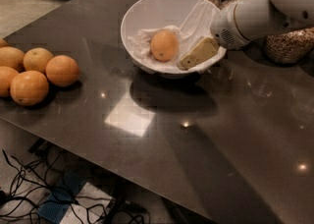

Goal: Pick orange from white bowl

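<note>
I had the gripper [191, 60] over the right-side rim of the bowl [147, 9], its tip low inside; whether it was open or closed, I couldn't tell. The orange [164, 45] sat on crumpled paper [142, 39] just beside the tip, apparently not touching. A cluster of oranges [34, 73] lay well away from it, across the table [221, 144].

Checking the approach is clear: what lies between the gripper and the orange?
In the camera view, only crumpled paper lining the bowl; the gripper, inside the bowl, is close beside the orange.
</note>
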You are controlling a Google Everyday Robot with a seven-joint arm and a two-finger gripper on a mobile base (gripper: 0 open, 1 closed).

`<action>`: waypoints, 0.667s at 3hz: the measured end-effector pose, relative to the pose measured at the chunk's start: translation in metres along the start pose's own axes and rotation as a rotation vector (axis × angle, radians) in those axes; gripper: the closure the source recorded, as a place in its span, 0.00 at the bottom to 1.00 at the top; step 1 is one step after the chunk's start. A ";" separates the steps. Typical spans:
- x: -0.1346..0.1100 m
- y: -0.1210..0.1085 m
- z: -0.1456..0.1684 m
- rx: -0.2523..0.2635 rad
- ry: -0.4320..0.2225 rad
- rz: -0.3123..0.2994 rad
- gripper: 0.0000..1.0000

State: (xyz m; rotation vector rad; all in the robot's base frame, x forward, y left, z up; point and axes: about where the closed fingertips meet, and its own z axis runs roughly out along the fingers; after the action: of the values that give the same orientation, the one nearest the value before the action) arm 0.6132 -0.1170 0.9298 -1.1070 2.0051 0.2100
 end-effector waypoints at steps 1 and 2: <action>-0.011 -0.010 0.008 0.013 -0.041 0.027 0.00; -0.025 -0.020 0.024 0.011 -0.068 0.040 0.00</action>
State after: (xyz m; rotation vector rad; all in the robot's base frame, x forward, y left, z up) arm 0.6494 -0.1011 0.9362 -1.0404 1.9670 0.2534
